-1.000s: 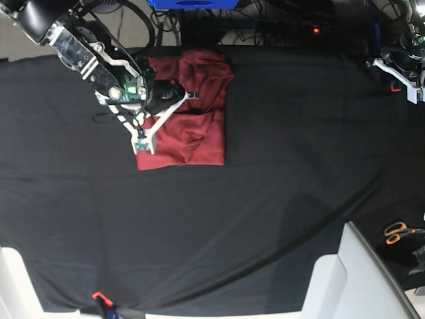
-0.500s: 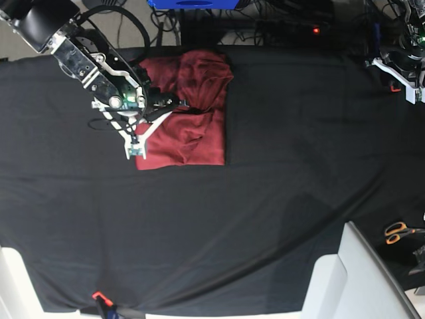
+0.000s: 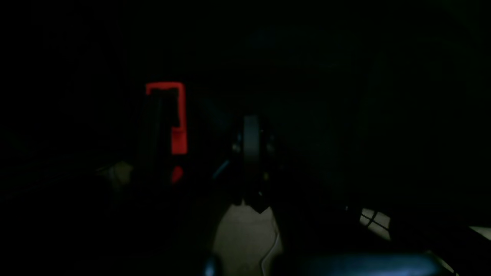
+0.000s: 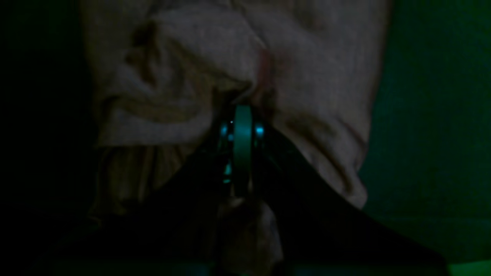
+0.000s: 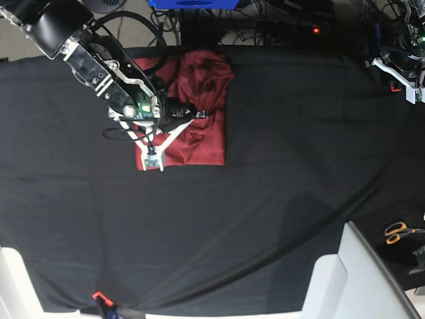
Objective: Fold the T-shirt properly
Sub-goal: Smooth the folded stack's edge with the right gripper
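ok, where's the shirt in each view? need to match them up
Base: shirt upper left of centre on the black cloth, folded into a rough rectangle, right hand over it.
Right wrist: fills the upper middle, looks washed-out tan in the dim light.
Left wrist: not in it; too dark.
Shared landmark: the right hand, shut, at the shirt's middle wrinkles.

T-shirt (image 5: 202, 113): plain brick-red, no print
Table cloth (image 5: 292, 166): plain black
Scissors (image 5: 398, 232), right of cloth: orange handles
Bin (image 5: 192, 3), behind T-shirt: blue

Closed left pincer (image 3: 251, 142); red bracket (image 3: 172, 115)
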Robot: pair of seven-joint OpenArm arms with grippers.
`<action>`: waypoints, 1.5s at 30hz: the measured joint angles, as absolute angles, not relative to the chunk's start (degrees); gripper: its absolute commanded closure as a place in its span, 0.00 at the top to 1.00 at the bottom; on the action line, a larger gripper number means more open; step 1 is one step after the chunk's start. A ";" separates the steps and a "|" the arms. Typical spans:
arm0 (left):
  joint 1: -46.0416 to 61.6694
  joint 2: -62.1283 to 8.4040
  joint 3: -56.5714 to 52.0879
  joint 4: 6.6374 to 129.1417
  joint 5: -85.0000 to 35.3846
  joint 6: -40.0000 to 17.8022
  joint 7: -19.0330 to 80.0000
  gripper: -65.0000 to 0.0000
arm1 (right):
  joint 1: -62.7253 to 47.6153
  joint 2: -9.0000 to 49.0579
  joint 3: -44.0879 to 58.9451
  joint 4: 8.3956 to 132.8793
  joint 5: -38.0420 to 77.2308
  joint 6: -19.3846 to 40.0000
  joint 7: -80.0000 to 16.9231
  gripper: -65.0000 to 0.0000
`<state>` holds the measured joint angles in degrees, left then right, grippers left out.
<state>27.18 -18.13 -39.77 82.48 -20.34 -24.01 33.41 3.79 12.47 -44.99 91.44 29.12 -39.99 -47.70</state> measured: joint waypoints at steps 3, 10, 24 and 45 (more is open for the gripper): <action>27.16 -18.13 -39.77 82.48 -20.34 -23.99 33.41 0.00 | 4.69 11.84 -44.99 89.93 29.12 -39.88 -47.53 0.00; 27.16 -18.11 -39.77 82.48 -20.36 -24.01 33.41 0.00 | 5.69 9.89 -44.86 85.82 29.10 -39.88 -47.51 0.00; 27.20 -18.13 -39.77 82.48 -20.34 -24.01 33.41 0.00 | 9.28 4.71 -44.91 83.00 28.69 -37.95 -47.13 0.00; 27.22 -18.11 -39.77 82.48 -19.90 -23.97 33.39 0.00 | 9.19 7.81 -44.47 85.10 28.25 -38.89 -49.58 0.00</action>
<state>27.22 -18.11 -39.77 82.48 -19.90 -23.97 33.39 9.19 7.81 -44.47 85.10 28.25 -38.89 -49.58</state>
